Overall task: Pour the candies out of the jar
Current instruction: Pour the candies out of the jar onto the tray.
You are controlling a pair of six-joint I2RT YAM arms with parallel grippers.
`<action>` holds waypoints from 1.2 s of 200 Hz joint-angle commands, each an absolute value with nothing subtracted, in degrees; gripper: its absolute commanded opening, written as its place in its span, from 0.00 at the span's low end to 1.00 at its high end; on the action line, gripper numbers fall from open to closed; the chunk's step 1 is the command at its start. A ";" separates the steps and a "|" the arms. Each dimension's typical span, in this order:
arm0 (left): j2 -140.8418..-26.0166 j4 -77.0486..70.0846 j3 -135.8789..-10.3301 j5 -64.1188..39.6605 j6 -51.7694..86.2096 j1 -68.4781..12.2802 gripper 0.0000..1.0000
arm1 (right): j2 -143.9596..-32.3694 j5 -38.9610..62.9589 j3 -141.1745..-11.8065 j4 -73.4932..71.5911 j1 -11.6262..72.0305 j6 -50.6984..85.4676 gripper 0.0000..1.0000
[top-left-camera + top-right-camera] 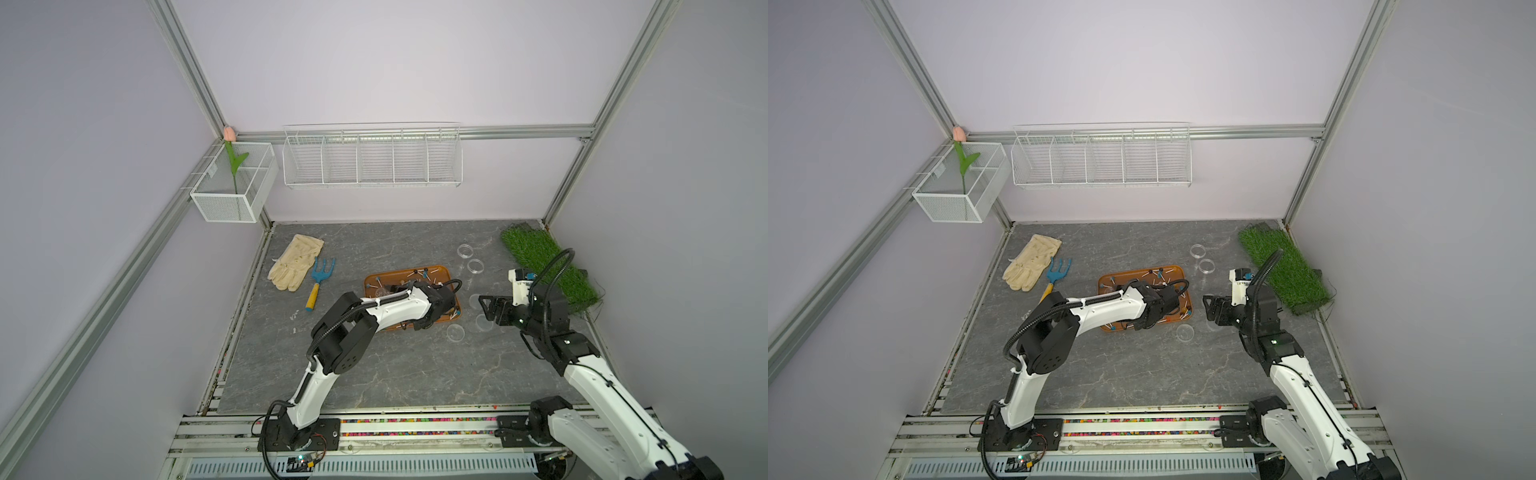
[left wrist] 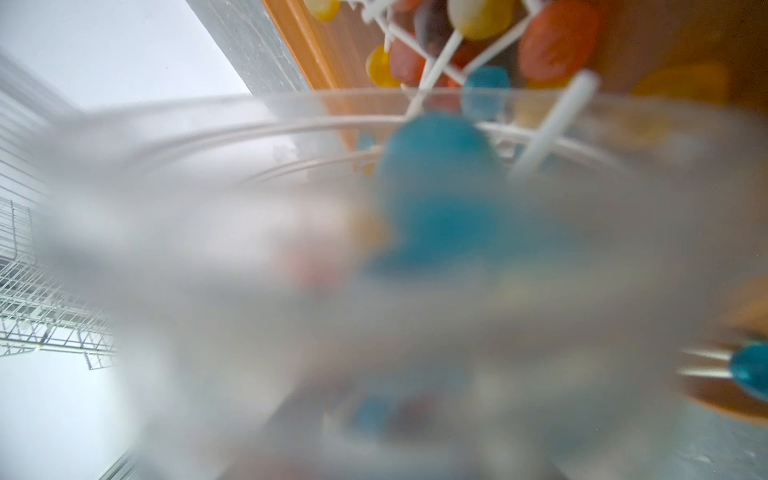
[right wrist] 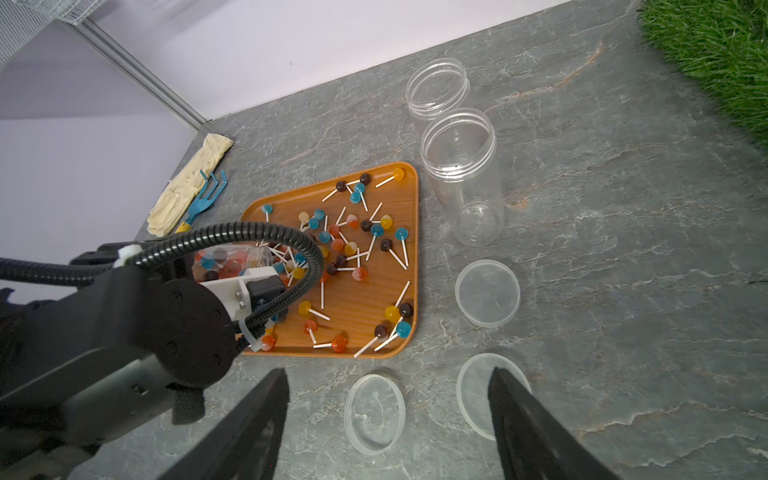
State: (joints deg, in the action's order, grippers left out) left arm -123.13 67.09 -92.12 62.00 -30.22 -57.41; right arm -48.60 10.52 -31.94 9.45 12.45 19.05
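Clear plastic, the jar (image 3: 232, 259) lies tipped on its side over the orange tray (image 3: 361, 307), clamped in our left gripper (image 1: 390, 290). Candies (image 3: 386, 245) litter the tray, and some sit inside the jar. Our right gripper (image 3: 386, 374) hangs with its jaws apart.

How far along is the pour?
Done: many candies lie scattered on the tray; two empty jars stand beside it, lids off. In hand: left gripper holds the jar tipped over the tray, right gripper open. Left: several candies sit inside the jar.
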 commanded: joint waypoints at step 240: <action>-119.33 84.44 -93.06 61.51 -10.78 -59.42 0.53 | -47.66 11.86 -29.96 11.35 12.13 17.77 0.79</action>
State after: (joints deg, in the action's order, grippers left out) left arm -123.13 84.58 -94.59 61.63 -11.18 -59.22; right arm -47.13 10.81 -29.30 9.21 12.45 16.78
